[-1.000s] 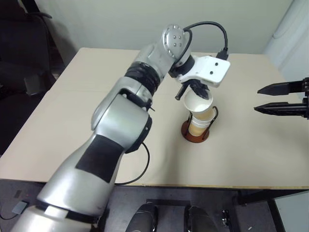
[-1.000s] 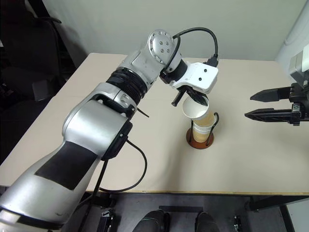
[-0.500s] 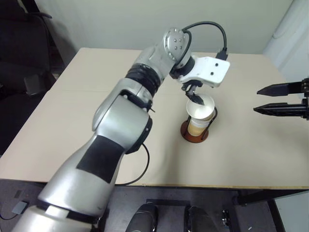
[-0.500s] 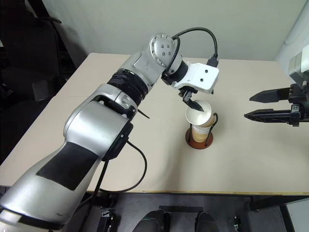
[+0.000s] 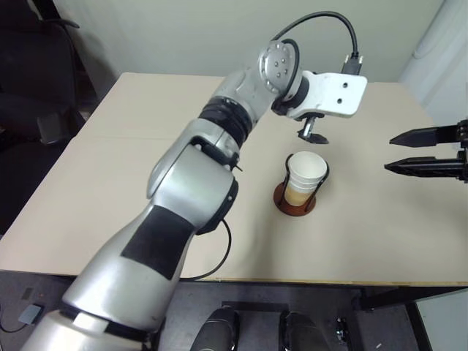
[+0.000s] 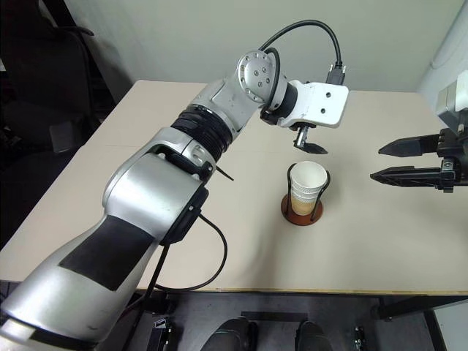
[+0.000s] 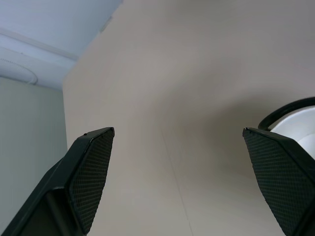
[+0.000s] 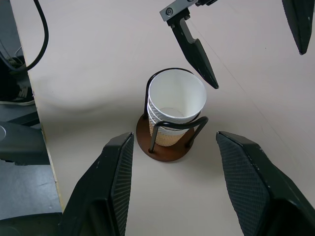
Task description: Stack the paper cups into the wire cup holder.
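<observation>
The paper cups sit nested in one stack, tan outside and white inside. They stand upright in the wire cup holder, between its black wire loops on the reddish-brown disc. My left gripper hangs open just above and behind the stack, touching nothing. In the left wrist view its fingers stand wide apart with bare table between them, and a cup rim peeks past one finger. At the table's right side my right gripper is open and empty, pointing toward the stack.
The beige table is bare around the holder. A dark chair stands off the table's left edge. A black cable loops above my left wrist.
My left gripper let go of the top cup, which dropped into the stack in the holder. The gripper opened, then rose and swung back and right. The right arm stayed still.
</observation>
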